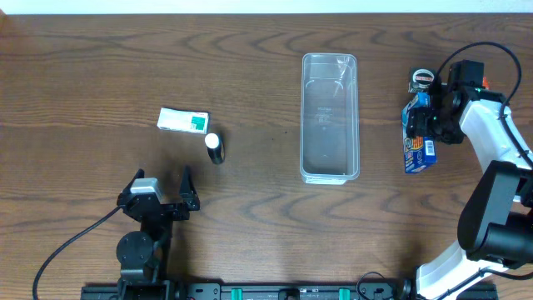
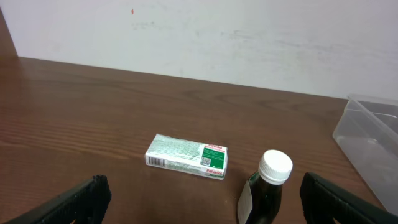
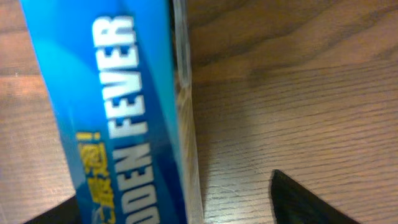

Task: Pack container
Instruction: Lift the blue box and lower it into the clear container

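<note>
1. The container [image 1: 329, 117] is lying lengthwise in the middle of the table [image 1: 83, 75]. Its long axis is running away from the robot, and nothing is showing inside it from overhead. In the left wrist view only one rounded corner is showing, cut off by the right edge.
2. The right gripper [image 1: 429, 125] is hanging over a blue packet [image 1: 419, 152] to the right of the container and well apart from it. From overhead the gripper body is covering the packet's upper half, so the fingertips are not showing there.
3. In the right wrist view the packet is filling the left side, blurred and cropped, with only parts of white and yellow lettering readable. One dark finger [image 3: 305, 199] is standing clear of the packet with bare wood between them. The other is only a dark corner at the lower left, so whether it is touching the packet cannot be told. The jaws are standing apart astride the packet, not pinching it.
4. A small dark box [image 1: 423, 80] with a round red-and-white label is sitting just beyond the packet. It is too small to identify.
5. The left gripper [image 1: 162, 177] is hovering near the front edge on the left, its fingers [image 2: 81, 199] spread wide and holding nothing. Only their tips are showing in the wrist view.
6. A white-and-green box [image 1: 183, 122] is lying flat left of the container, with only the name Panadol readable on it. A dark bottle [image 1: 215, 148] with a white cap is standing near it, its lower part cut off in the wrist view.
</note>
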Robot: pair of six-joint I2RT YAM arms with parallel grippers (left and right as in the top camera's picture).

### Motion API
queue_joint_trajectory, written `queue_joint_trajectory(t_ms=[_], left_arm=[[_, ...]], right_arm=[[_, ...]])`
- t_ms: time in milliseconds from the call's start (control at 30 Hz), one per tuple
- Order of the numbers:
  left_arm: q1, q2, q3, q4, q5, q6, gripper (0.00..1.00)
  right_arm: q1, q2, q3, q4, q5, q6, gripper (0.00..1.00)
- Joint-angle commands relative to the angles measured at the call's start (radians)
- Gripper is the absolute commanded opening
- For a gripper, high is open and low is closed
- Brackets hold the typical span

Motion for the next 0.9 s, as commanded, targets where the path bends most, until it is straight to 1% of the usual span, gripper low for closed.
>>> queue_joint_trajectory(t_ms=[0,100,167,267,400,533,667,867], left_arm=[[0.005,-0.006,-0.032,-0.016,0.011,0.006,0.98],[0.005,-0.006,-0.032,-0.016,0.011,0.006,0.98],[0.005,-0.006,-0.032,-0.016,0.011,0.006,0.98],[0.005,-0.006,-0.032,-0.016,0.011,0.006,0.98],[0.005,-0.006,-0.032,-0.016,0.011,0.006,0.98],[0.005,-0.006,-0.032,-0.016,0.011,0.006,0.98],[0.005,-0.003,-0.032,-0.016,0.011,0.006,0.98],[0.005,0.0,-0.032,-0.016,0.011,0.006,0.98]], right_arm=[[-0.008,0.005,0.019,0.005,0.005,0.005,0.57],[-0.008,0.005,0.019,0.005,-0.002,0.005,0.39],[-0.008,0.005,0.019,0.005,-0.015,0.005,0.31],[-0.008,0.004,0.02,0.005,-0.056,0.005,0.31],[-0.008,-0.008,0.025,0.002,-0.111,0.005,0.22],[-0.008,-0.045,0.055,-0.026,-0.185,0.005,0.22],[-0.008,-0.113,0.104,-0.072,-0.249,0.005,0.11],[-0.008,-0.261,0.192,-0.118,-0.44,0.006,0.12]])
